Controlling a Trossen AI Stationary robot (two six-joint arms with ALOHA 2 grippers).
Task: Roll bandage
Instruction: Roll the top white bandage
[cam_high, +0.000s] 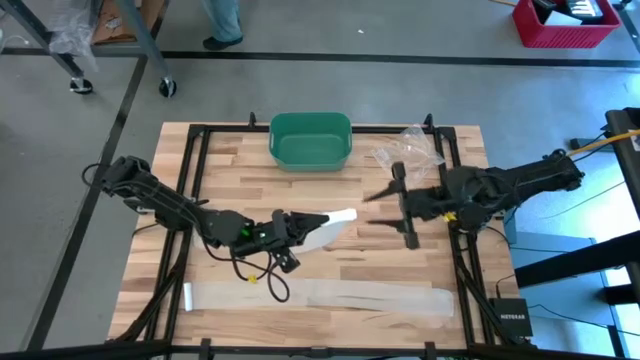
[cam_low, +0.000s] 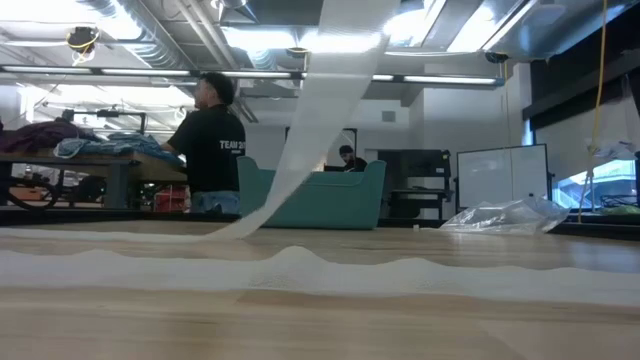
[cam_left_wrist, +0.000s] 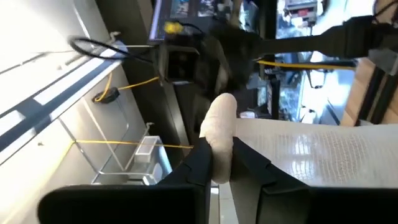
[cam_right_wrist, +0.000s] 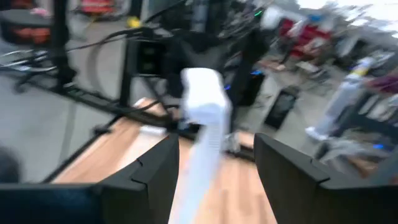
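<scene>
Across the front part of the table (cam_high: 330, 200) we see the bandage (cam_high: 320, 296) lying flat as a long strip, its long axis running left to right along the near edge. Behind this strip a band rises toward the table's middle, where the left tool (cam_high: 312, 222) is closed on the bandage's partly rolled end. In the left wrist view, the left tool (cam_left_wrist: 222, 163) pinches the roll between its two dark fingers (cam_left_wrist: 200, 163), with the bandage (cam_left_wrist: 219, 134) roll pointing away from the wrist and the flat strip trailing off beside it.

We find the right tool (cam_high: 405, 205) just to the right of the roll, apart from it, with its jaws standing open. In the right wrist view, the right tool (cam_right_wrist: 216, 160) faces the white bandage (cam_right_wrist: 204, 102) end, which sits ahead of the open fingers (cam_right_wrist: 283, 163) without touching them.

In the low view, the bandage (cam_low: 300, 270) lies rippled across the table, and a band climbs steeply to the upper edge.

A green bin (cam_high: 311, 140) stands at the far edge, with a crumpled plastic bag (cam_high: 410, 150) to its right.
</scene>
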